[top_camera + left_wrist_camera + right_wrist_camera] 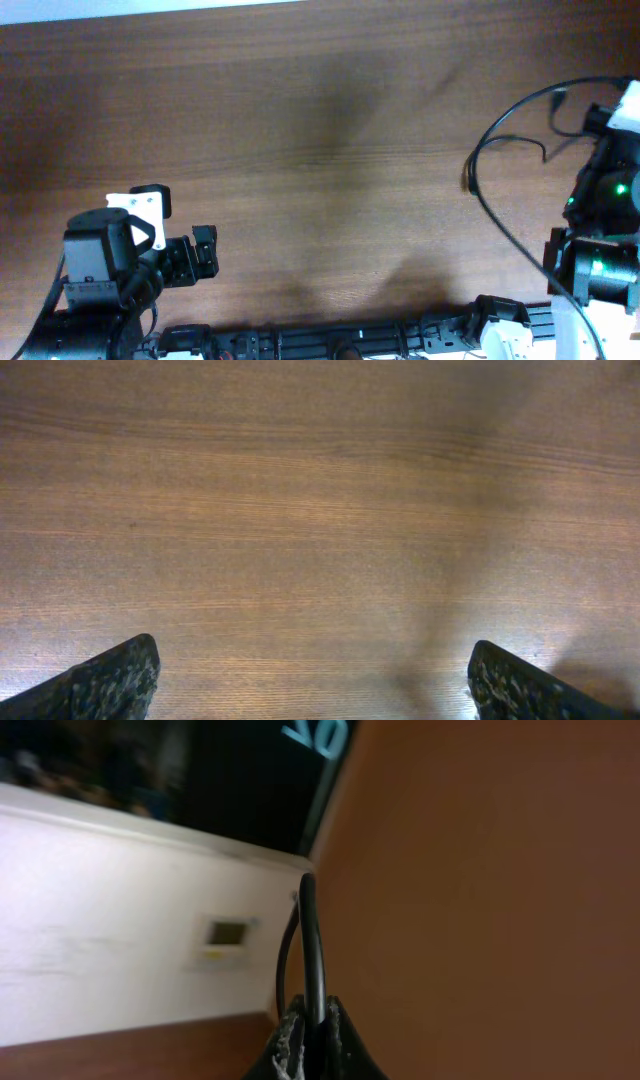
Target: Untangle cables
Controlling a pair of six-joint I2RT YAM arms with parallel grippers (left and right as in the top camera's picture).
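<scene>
Right gripper tight around cable

Left pincer spread wide, facing down; right pincer tilted, clamped on cable.

Seen from overhead, the worktop carries everything. The left arm sits at 8 o'clock, and the left end effector points toward 3 o'clock with its two fingers well apart above the worktop. The right arm stands at 4 o'clock, at the worktop's edge. The cables lie at 3 o'clock, well apart from the left end effector. Their loop bulges toward 9 o'clock, one run leading up toward 2 o'clock and another down toward 5 o'clock beside the right arm. In the right wrist view a strand sits pinched between the fingers of the right end effector and rises toward 12 o'clock. A rail runs along the 6 o'clock edge.
</scene>
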